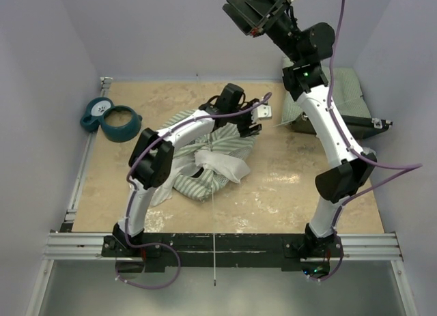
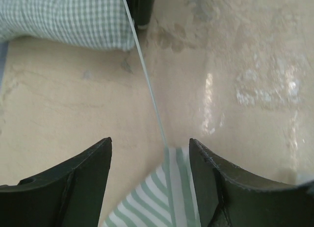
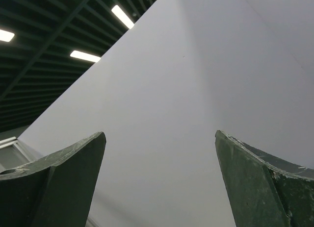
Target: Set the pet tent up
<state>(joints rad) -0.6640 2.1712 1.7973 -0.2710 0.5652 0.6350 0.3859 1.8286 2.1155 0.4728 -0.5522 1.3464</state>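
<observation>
The left hand hangs low over the surface, its two fingers partly spread and closed on nothing. Beyond the gap between them lie a striped corner of the tent and the end of a thin pole. I cannot tell whether either finger touches the cloth; neither pinches it.

From there the pole runs straight away from the hand toward the cushion, passing just beside the cushion's near corner. Its long axis therefore lies along the hand's reach and across the line on which the fingers would close. As I judge it, that is the relation the coming grasp turns on: the fingers must first move down and forward, then come together to catch the pole end or the corner beside it.

The rest of the tent lies as a crumpled, flat heap to the left of the cushion and apart from it, directly under the left wrist. A thin rod leads from the heap's near side toward the arm bases.

The right hand is raised high near the back wall, fingers spread as wide as they go and empty, facing the wall. The left arm is plainly the nearer one to the tent.
</observation>
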